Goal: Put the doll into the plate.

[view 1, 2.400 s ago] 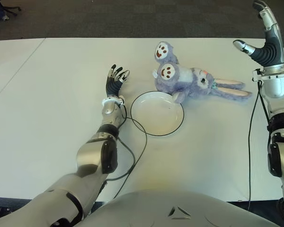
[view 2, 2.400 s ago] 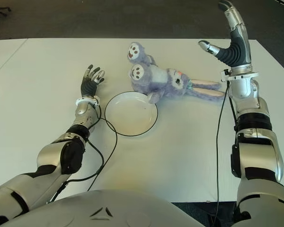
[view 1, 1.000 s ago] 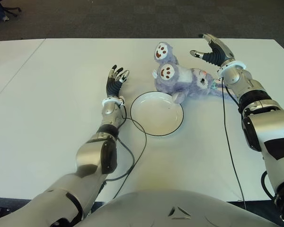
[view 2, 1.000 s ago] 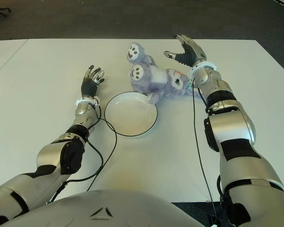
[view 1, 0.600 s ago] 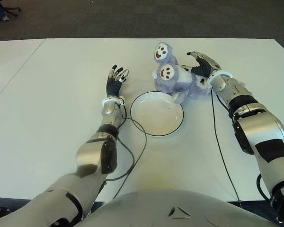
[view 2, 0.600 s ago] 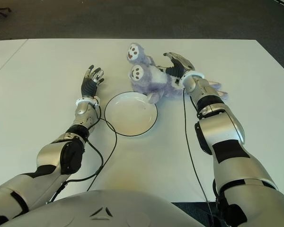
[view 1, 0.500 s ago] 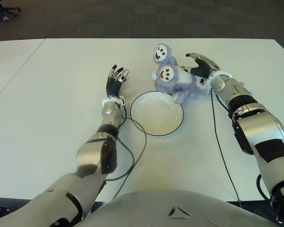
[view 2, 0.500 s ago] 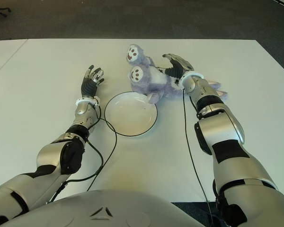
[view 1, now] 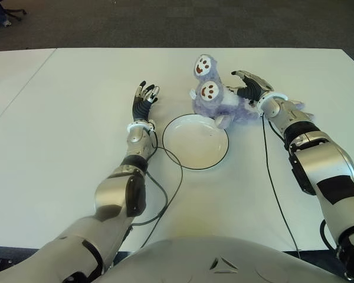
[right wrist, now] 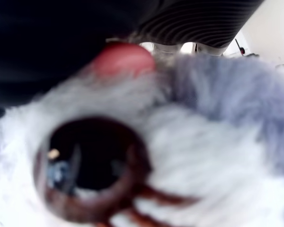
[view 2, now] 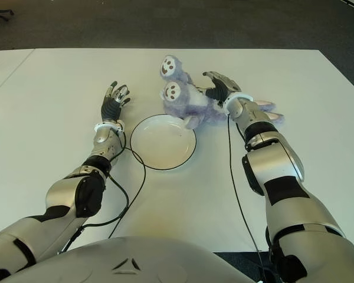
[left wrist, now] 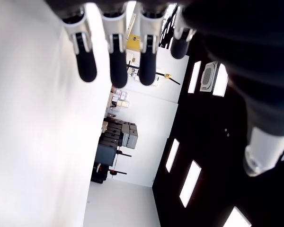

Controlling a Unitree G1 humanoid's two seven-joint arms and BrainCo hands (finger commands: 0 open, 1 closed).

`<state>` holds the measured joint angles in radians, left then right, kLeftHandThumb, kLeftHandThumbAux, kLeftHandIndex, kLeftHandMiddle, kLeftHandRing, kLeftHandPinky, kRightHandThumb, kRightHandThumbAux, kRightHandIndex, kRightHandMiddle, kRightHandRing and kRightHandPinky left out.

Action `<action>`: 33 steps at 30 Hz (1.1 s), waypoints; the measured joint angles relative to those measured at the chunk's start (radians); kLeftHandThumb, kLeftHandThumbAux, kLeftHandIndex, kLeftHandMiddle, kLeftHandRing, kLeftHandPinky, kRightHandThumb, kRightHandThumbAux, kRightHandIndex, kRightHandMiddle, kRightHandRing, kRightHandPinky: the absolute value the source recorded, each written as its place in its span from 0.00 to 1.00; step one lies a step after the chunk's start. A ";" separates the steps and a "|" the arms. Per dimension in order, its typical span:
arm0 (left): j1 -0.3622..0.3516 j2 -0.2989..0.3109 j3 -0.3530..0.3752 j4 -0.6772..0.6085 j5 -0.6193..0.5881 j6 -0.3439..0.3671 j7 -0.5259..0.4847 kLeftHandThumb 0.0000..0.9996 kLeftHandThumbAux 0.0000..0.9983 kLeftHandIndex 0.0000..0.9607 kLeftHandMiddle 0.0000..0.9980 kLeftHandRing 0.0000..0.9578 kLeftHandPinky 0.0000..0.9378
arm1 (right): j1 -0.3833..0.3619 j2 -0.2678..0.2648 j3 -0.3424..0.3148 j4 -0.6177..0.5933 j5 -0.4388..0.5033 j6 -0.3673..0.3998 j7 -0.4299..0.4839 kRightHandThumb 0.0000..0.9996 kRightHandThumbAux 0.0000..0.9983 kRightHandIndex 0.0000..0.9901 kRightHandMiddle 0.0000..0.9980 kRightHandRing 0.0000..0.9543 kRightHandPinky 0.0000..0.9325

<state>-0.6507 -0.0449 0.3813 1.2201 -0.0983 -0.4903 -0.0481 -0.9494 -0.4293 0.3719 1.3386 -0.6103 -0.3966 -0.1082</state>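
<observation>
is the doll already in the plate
No, the doll lies on the table just beyond the plate, whose inside is bare, with the right hand on the doll's body.

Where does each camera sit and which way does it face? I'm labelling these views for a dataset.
Left eye view: on the head, looking down at the table; both arms, left hand beside the plate.
Right eye view: same scene, slightly shifted; right hand on the doll.
Left wrist view: behind straight fingers, looking along the table.
Right wrist view: pressed close against the doll's face.
Both eye views share everything.
</observation>
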 measured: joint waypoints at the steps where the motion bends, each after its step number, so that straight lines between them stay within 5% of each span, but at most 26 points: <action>1: 0.000 0.000 0.001 0.000 0.000 0.000 0.000 0.00 0.57 0.10 0.21 0.23 0.22 | 0.005 0.000 -0.001 -0.001 0.001 0.001 -0.005 0.33 0.41 0.00 0.00 0.15 0.31; 3: 0.000 0.000 0.001 0.000 0.000 0.000 0.000 0.00 0.57 0.10 0.22 0.23 0.22 | 0.015 0.000 -0.004 -0.004 0.008 0.001 -0.019 0.33 0.42 0.00 0.00 0.16 0.34; 4: 0.000 0.000 0.001 0.000 0.000 0.000 0.000 0.00 0.57 0.11 0.22 0.23 0.22 | 0.021 -0.001 -0.005 -0.006 0.011 0.001 -0.027 0.31 0.45 0.00 0.01 0.29 0.52; 6: 0.000 0.000 0.001 0.000 0.000 0.000 0.000 0.00 0.57 0.10 0.22 0.24 0.23 | 0.038 -0.001 -0.009 -0.013 0.019 -0.001 -0.046 0.29 0.47 0.01 0.05 0.34 0.55; 8: 0.000 0.000 0.001 0.000 0.000 0.000 0.000 0.00 0.56 0.09 0.21 0.23 0.22 | 0.054 -0.002 -0.012 -0.019 0.027 -0.004 -0.063 0.26 0.51 0.05 0.25 0.46 0.69; 14: 0.001 0.000 0.001 0.000 0.000 0.000 0.000 0.00 0.56 0.08 0.20 0.22 0.22 | 0.095 -0.007 -0.027 -0.043 0.049 -0.021 -0.095 0.24 0.56 0.11 0.44 0.63 0.81; 24: 0.001 -0.001 0.001 0.000 0.000 0.000 0.000 0.00 0.58 0.09 0.21 0.23 0.23 | 0.125 -0.019 -0.031 -0.062 0.063 -0.038 -0.134 0.29 0.63 0.22 0.49 0.62 0.68; 27: 0.001 -0.001 0.000 0.000 0.000 0.000 0.000 0.00 0.57 0.09 0.20 0.23 0.23 | 0.132 -0.023 -0.030 -0.067 0.063 -0.045 -0.151 0.28 0.61 0.20 0.39 0.51 0.54; 33: 0.001 0.000 -0.003 0.000 0.001 0.000 0.000 0.00 0.58 0.09 0.21 0.23 0.22 | 0.149 -0.033 -0.026 -0.080 0.062 -0.057 -0.187 0.27 0.59 0.19 0.34 0.44 0.48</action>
<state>-0.6495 -0.0453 0.3782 1.2200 -0.0977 -0.4905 -0.0481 -0.8003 -0.4628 0.3463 1.2587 -0.5480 -0.4539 -0.2951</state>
